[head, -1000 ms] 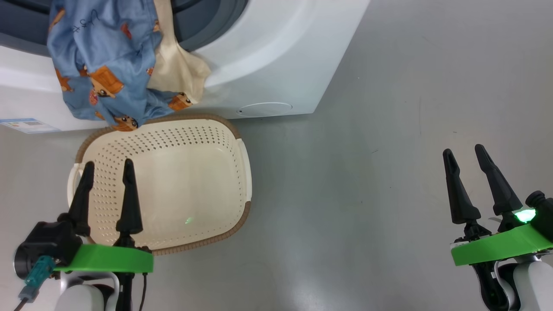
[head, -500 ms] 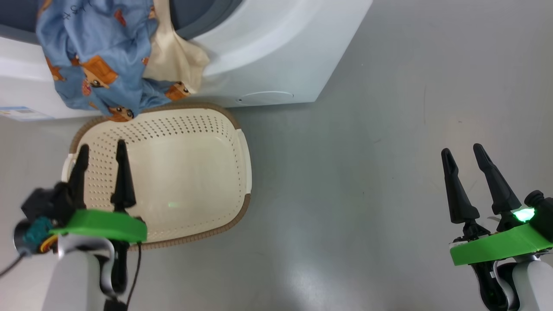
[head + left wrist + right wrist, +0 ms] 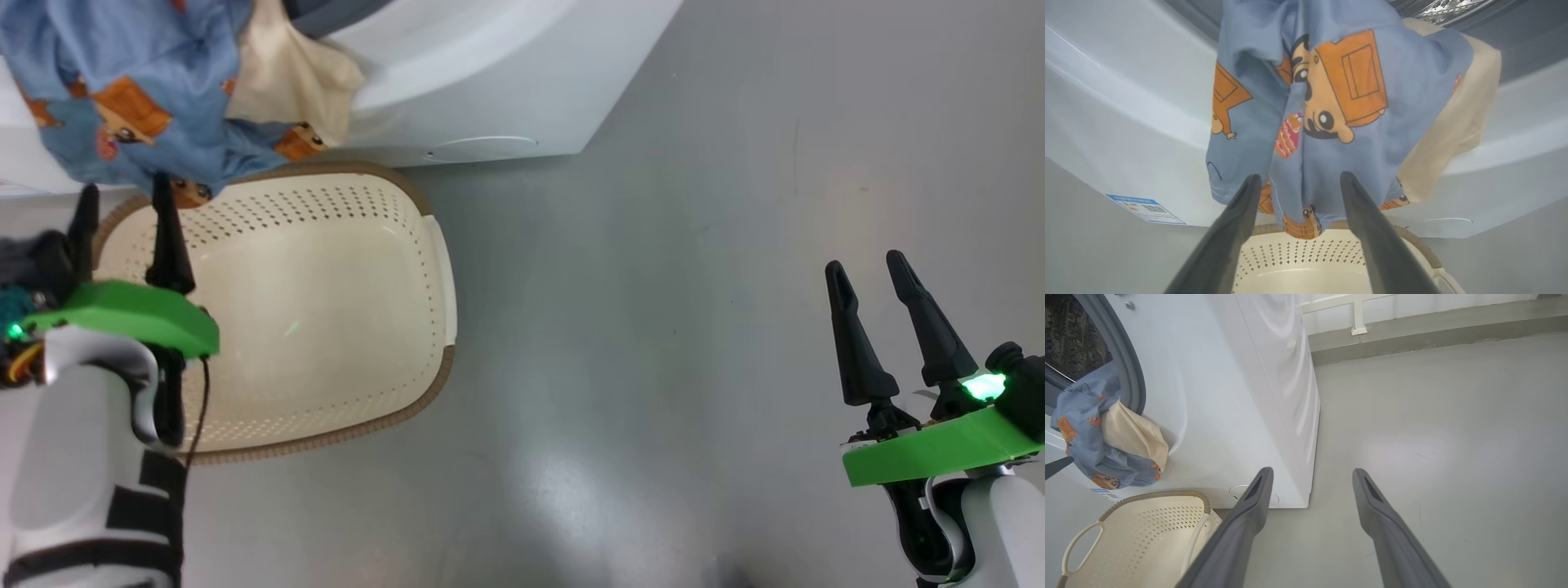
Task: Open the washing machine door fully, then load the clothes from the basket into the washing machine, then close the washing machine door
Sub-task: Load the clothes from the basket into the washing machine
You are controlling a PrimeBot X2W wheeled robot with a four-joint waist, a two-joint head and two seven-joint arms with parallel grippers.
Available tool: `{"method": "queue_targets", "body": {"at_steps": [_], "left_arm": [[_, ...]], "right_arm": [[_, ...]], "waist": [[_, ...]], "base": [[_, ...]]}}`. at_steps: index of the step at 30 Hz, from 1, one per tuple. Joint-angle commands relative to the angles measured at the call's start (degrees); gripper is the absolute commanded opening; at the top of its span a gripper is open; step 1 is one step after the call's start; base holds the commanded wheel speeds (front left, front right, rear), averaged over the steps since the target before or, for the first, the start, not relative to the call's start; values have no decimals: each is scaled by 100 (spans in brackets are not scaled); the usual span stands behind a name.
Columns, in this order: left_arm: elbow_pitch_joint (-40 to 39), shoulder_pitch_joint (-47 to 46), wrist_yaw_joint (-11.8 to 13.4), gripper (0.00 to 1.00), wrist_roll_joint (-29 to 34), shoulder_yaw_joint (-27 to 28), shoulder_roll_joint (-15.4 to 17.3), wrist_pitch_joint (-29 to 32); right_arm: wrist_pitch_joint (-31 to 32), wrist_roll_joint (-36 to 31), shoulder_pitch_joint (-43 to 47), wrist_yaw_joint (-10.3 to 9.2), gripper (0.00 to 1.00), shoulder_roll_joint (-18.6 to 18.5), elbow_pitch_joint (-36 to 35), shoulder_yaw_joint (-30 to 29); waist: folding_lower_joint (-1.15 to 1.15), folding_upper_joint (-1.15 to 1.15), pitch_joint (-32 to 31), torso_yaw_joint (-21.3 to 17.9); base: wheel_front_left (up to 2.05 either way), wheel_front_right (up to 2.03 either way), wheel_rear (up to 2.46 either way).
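Observation:
Light-blue clothes (image 3: 122, 98) with orange cartoon figures and a cream piece (image 3: 286, 82) hang out of the washing machine (image 3: 490, 73) mouth, down its white front. Their hem reaches the back rim of the basket (image 3: 441, 269), which holds nothing. My left gripper (image 3: 124, 189) is open over the basket's far-left corner. In the left wrist view this gripper (image 3: 1300, 176) has its tips just before the blue cloth (image 3: 1331, 102), close to its hem, with nothing gripped. My right gripper (image 3: 864, 261) hangs open over bare floor at the right. The washing machine door is out of view.
The machine's front carries a blue label sticker (image 3: 1145, 208) low at one side and a round white cap (image 3: 1241, 494) near its corner. Grey floor (image 3: 653, 327) stretches to the right of the basket. A low kerb and white railing (image 3: 1355, 318) run behind the machine.
My left gripper has moved from over the basket's near side to its far rim, up to the hanging clothes. The head camera has shifted a little. The right gripper has stayed put.

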Motion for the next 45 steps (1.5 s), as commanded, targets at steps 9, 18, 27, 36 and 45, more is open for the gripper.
{"method": "queue_targets", "body": {"at_steps": [9, 18, 27, 36, 45], "left_arm": [[209, -626, -12, 100, -803, -829, 854, -21], [177, -1007, -13, 100, -1568, -1946, 1323, -21], [134, -1296, -13, 100, -2108, -2214, 1450, -21], [297, -1460, -13, 55, -2225, -2159, 1478, -21], [167, -1338, -13, 0, -2250, -1947, 1286, -21]], "right_arm": [[-68, -11, -30, 9, 100, -13, -169, 197], [-68, -29, -87, 9, 100, -1, -227, 295], [-68, -25, -107, 9, 100, -7, -241, 331], [-68, -28, -132, 9, 100, -7, -233, 386], [-68, -49, -92, 9, 100, 8, -252, 295]], "waist": [[0, 0, 191, -213], [0, 0, 292, -340], [0, 0, 339, -429], [0, 0, 349, -482], [0, 0, 312, -370]], "base": [[0, 0, 0], [0, 0, 0], [0, 0, 0], [0, 0, 0], [0, 0, 0]]}}
